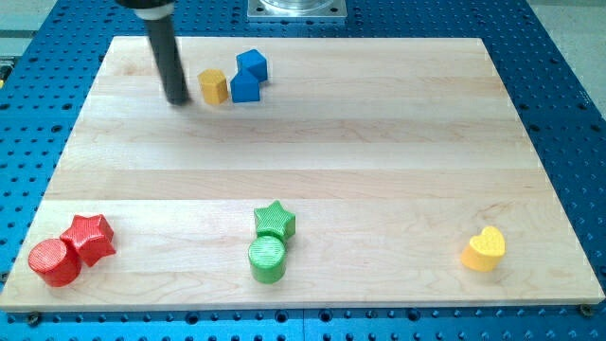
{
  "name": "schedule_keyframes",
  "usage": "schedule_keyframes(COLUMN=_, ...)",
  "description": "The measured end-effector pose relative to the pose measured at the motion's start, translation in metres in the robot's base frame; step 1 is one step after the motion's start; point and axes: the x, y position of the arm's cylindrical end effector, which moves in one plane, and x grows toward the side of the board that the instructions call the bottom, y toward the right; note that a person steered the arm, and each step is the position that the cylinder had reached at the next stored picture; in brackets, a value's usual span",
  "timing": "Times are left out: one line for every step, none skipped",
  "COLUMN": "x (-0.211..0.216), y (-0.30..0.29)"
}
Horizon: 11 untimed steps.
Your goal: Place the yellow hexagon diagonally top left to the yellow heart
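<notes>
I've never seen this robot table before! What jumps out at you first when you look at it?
First, the straight dark rod coming down at the view's top left, my tip moving just left of the small yellow hexagon block, with a small gap between them. Next, the bright pairs along the pale wooden board's bottom: red star with red cylinder, green star above green cylinder. The yellow heart sits alone, bottom right.

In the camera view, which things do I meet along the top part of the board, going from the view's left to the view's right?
My tip → yellow hexagon → blue blocks, touching each other.
</notes>
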Motion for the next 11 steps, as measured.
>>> schedule_keyframes(x=-0.025, y=0.043)
schedule_keyframes(x=0.046, y=0.152)
schedule_keyframes(x=0.108, y=0.215)
schedule_keyframes(x=0.085, y=0.158)
schedule_keyframes(x=0.13, y=0.197)
schedule_keyframes(x=0.141, y=0.31)
schedule_keyframes(x=0.116, y=0.287)
schedule_keyframes(x=0.113, y=0.198)
schedule_keyframes(x=0.158, y=0.212)
schedule_keyframes(x=0.176, y=0.29)
schedule_keyframes(x=0.15, y=0.227)
